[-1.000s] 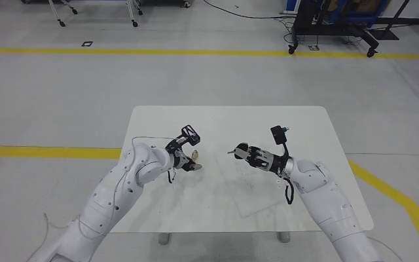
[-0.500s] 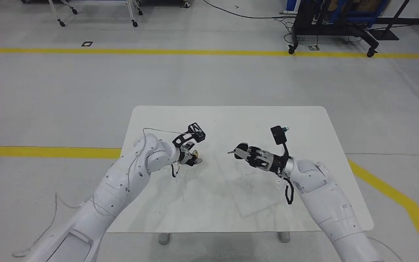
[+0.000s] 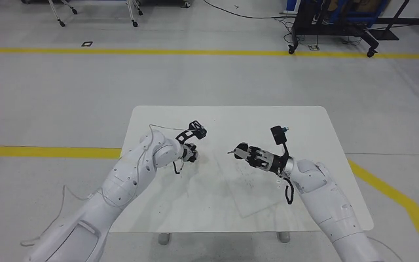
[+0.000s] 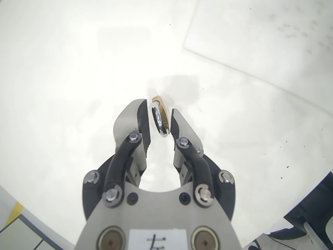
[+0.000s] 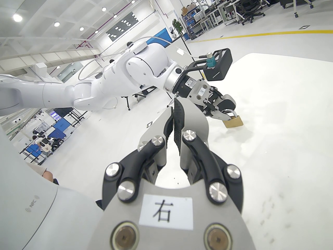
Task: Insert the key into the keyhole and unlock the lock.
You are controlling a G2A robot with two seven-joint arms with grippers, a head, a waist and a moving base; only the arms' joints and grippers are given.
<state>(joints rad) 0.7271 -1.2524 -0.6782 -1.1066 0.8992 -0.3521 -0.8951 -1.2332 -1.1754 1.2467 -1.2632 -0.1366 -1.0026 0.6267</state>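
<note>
The left gripper [image 4: 158, 110] is closing on the brass padlock's shackle low over the counter [image 3: 294, 124], with the lock's body pointing away from the fingers. The right gripper [image 5: 174, 105], fingers closed on a slim key [image 3: 230, 152], sits well apart, facing it.

White table [image 3: 301, 124]: the left gripper [image 3: 190, 154] is above its left half, the right gripper [image 3: 234, 151] above its right half. Both sit near the table's middle, tips facing, apart. A clear sheet [image 3: 256, 195] lies flat on the table's near right part
</note>
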